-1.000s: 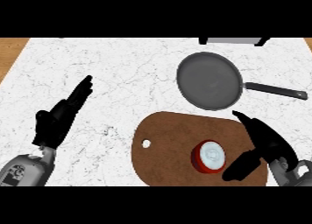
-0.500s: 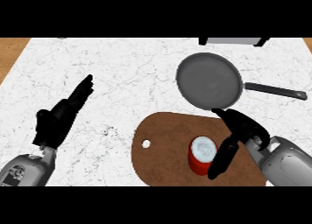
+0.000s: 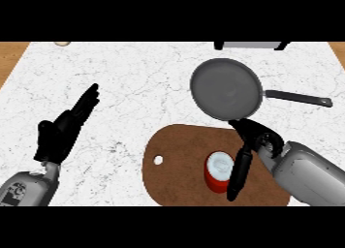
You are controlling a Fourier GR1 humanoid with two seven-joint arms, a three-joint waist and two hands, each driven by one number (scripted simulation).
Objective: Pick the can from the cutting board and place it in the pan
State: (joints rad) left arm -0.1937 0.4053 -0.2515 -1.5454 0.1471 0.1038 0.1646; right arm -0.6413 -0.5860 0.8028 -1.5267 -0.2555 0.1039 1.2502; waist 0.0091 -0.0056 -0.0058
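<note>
The robot's right hand (image 3: pixel 248 151) sits low at the right of the view, over a brown cutting board (image 3: pixel 177 164). Its fingers (image 3: pixel 240 169) run straight down along the right side of a red can with a pale top (image 3: pixel 220 171), touching or very nearly touching it, while the thumb arches above. The fingers are not yet curled round the can, so the hand is open against it rather than holding it.

Half a second ago the hand was a little farther off and the can stood in the same place on the board; a second ago the hand was well to the right of it. So the hand has closed in on the can, and the grasp looks about to begin. The can is still upright on the board, just left of the fingers.

Beyond the thumb, away from the robot, lies a dark frying pan (image 3: pixel 226 89), its handle pointing right. Nothing is in it.

Far across the white marble counter (image 3: pixel 133 72), the left hand (image 3: pixel 64 128) rests open, fingers up.
</note>
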